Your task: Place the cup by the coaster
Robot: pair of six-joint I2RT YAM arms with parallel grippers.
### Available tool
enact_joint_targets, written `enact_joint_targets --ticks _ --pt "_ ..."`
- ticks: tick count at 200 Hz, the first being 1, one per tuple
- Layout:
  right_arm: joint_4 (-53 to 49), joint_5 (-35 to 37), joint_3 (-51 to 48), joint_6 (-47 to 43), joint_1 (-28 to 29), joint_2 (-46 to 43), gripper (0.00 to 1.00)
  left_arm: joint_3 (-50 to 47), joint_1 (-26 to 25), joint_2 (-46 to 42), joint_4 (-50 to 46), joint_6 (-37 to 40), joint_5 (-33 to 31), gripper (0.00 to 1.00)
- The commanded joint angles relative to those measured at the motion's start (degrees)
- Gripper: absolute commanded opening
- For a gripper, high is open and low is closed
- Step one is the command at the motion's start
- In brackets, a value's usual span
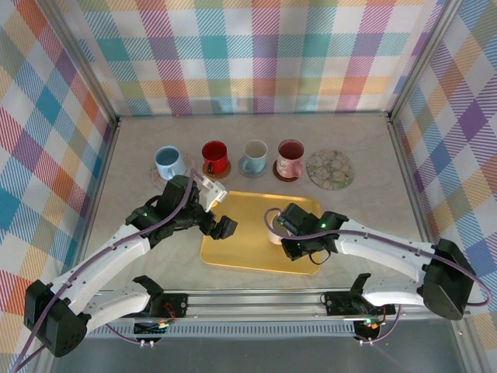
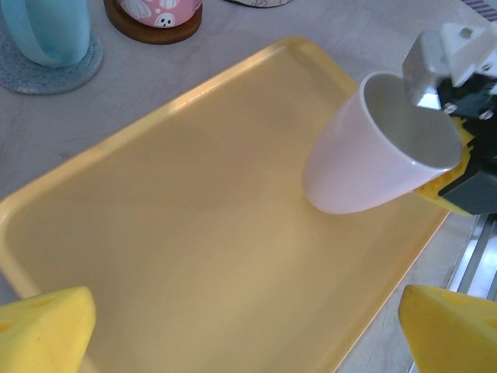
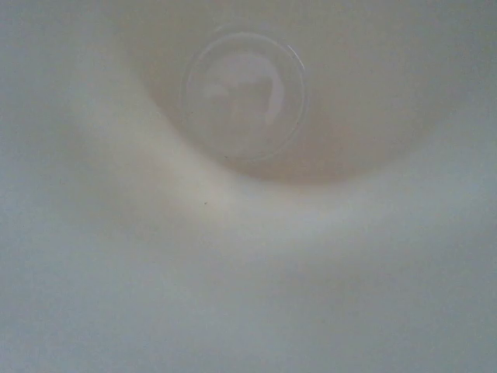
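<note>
One pale pink cup (image 2: pixel 373 148), tilted over the right half of the yellow tray (image 2: pixel 155 256), looks light, rigid and glazed, likely slippery and chippable, so the rim wall seems the surest hold. The right gripper (image 2: pixel 449 124) pinches that rim, one finger inside. The left gripper (image 2: pixel 248 334) hangs spread wide over the tray; the bare coaster (image 1: pixel 330 169) lies beyond.

The left arm is stretching from the near edge of the table toward its middle, its hand (image 1: pixel 219 210) hanging with fingers spread wide. The right arm is reaching in low from the near right corner, elbow bent, its hand (image 1: pixel 281 227) pinching the rim of a tilted cup (image 2: pixel 365 171).
</note>
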Motion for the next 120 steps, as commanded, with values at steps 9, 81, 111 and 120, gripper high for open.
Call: enact_joint_targets --ticks 9,81,111,120 --pt "-2.52 5.90 3.51 -3.81 -0.32 -4.29 0.01 2.01 -0.65 0.11 2.19 -1.13 1.74 1.00" --pt "-7.44 6.73 11.86 -11.94 -6.48 -5.30 0.00 5.00 -2.65 1.91 7.37 -3.52 2.27 1.00" --pt "-9.23 5.69 16.07 -15.26 -10.53 -4.49 0.00 7.18 -3.55 3.61 8.54 -3.07 1.52 1.00" --pt "-9.82 5.37 17.28 -16.40 -11.87 -4.02 0.00 7.91 -3.73 4.20 10.39 -2.79 1.29 1.00"
